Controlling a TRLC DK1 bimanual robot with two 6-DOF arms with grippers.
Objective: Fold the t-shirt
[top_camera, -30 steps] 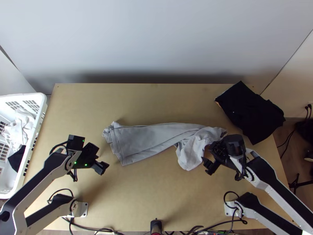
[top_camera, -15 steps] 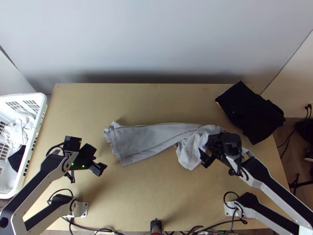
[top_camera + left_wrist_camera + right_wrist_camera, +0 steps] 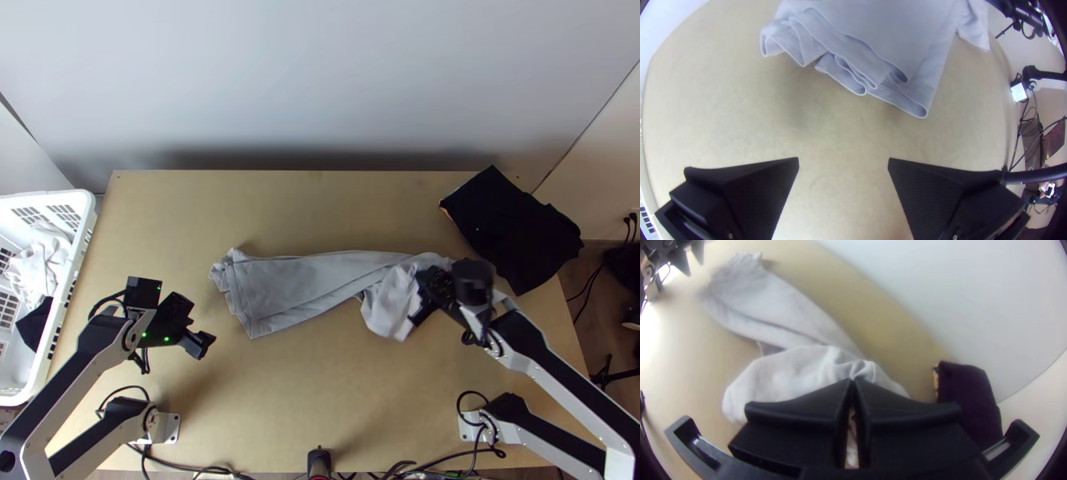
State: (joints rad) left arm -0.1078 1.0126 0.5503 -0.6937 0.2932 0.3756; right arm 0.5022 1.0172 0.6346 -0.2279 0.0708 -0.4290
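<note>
My right end effector (image 3: 852,381) pinches the grey t-shirt (image 3: 312,280) by its bunched end, likely for straightening; left end effector (image 3: 843,159) open near its layered end.

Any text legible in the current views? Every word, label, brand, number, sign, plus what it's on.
No legible text.
T-shirt: no lettering visible on the parts showing.
Black cloth: pale patch at its edge, too blurred to tell if it's a label.
White basket: slots, no lettering I can make out.
Green lights on the left arm: lights, not characters.
</note>
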